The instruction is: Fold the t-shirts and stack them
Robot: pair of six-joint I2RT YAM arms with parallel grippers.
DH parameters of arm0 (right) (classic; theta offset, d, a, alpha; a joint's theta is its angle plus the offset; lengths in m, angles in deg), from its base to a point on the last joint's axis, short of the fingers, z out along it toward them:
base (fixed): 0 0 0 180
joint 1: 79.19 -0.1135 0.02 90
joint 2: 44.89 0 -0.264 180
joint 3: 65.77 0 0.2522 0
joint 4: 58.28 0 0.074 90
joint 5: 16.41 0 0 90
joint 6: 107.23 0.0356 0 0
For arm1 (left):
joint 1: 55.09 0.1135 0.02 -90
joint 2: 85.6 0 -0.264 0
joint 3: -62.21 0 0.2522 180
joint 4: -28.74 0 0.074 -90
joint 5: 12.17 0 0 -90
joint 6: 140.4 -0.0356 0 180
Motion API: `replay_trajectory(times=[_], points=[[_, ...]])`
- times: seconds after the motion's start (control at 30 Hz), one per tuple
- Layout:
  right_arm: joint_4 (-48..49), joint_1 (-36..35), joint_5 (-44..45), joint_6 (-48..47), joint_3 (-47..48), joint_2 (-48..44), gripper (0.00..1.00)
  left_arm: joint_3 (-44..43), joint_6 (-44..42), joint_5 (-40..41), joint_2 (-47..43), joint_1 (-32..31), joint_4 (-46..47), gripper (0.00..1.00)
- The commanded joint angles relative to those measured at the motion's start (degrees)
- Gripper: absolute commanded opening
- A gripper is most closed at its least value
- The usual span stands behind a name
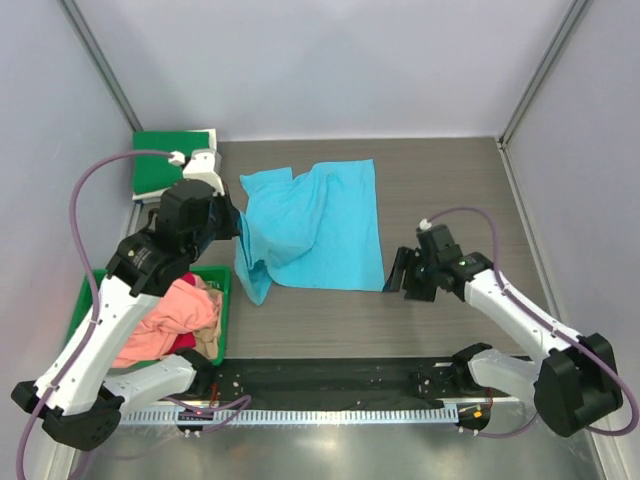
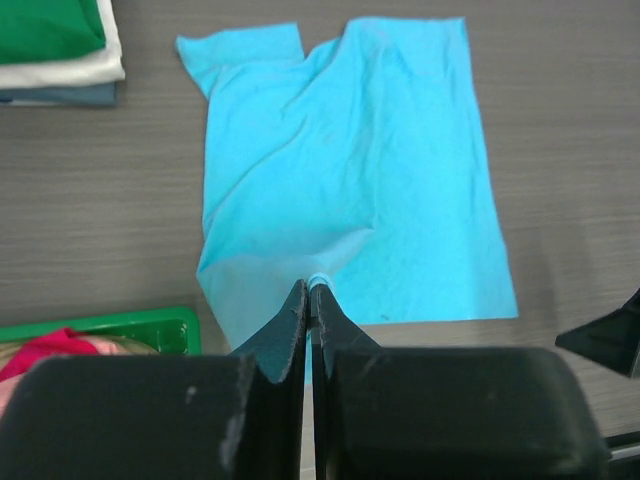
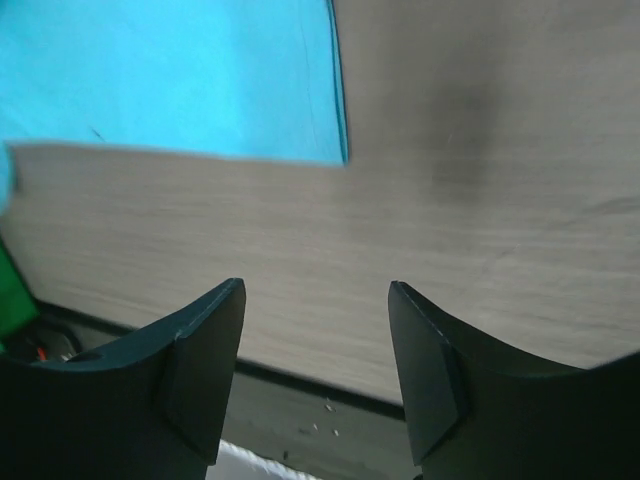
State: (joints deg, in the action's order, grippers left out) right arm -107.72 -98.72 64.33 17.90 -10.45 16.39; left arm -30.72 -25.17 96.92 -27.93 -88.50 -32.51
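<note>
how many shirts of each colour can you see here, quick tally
sky-blue shirt: 1
green shirt: 1
cream shirt: 1
grey-blue shirt: 1
salmon-pink shirt: 1
red shirt: 1
tan shirt: 1
total: 7 showing; more may be buried in the bin

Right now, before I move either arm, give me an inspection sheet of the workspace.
Surface: grey wood-grain table.
Job's things: blue shirt spread mid-table, left side rumpled; folded stack far left, green on top; unfolded shirts heaped in green bin.
Clutter: nothing seen.
End effectors: left end effector shut on the blue shirt's left edge; right end effector open over bare table by the shirt's near right corner.
Cables: one looped cable on each arm.
Surroundings: plain grey walls.
</note>
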Motion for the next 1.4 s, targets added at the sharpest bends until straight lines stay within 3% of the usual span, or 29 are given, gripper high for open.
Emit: replay_trajectory(times=[0.0, 0.07, 0.33, 0.53, 0.73, 0.83, 1.07, 1.2, 1.37], points=[[5.0, -4.63, 0.64, 3.8, -2.62, 0.24, 0.67, 2.09, 0.87, 1.12, -1.86, -0.08, 3.19, 0.0], [7.55, -5.26, 0.82, 3.71, -4.2, 3.74, 0.71, 3.58, 0.87, 1.12, -2.3, 0.01, 3.62, 0.0], [13.62, -5.78, 2.4, 2.13, -2.89, 15.7, 0.7, 7.72, 0.78, 1.83, -3.62, 0.01, 4.68, 0.0], [17.48, -5.87, 2.32, 1.34, -0.96, 24.14, 0.65, 11.58, 0.69, 2.0, -4.94, 0.01, 5.38, 0.0], [18.19, -9.03, 2.49, 3.01, 0.36, 26.96, 0.58, 13.52, 0.34, 2.79, -6.34, 0.1, 5.65, 0.0], [18.19, -9.47, 3.01, 3.36, -0.16, 27.75, 0.5, 14.14, 0.25, 2.79, -6.69, 0.1, 6.0, 0.0], [19.95, -9.47, 4.33, 3.36, -1.66, 29.95, 0.02, 14.58, 0.08, 2.79, -6.95, 0.27, 6.0, 0.0], [19.86, -9.21, 5.3, 3.1, -0.35, 28.64, 0.01, 14.4, -0.01, 3.32, -7.66, 0.36, 5.04, 0.0], [11.88, -7.98, 11.08, 0.91, 4.05, 18.72, 0.01, 10.63, -0.27, 4.46, -9.68, 0.36, 1.08, 0.0]])
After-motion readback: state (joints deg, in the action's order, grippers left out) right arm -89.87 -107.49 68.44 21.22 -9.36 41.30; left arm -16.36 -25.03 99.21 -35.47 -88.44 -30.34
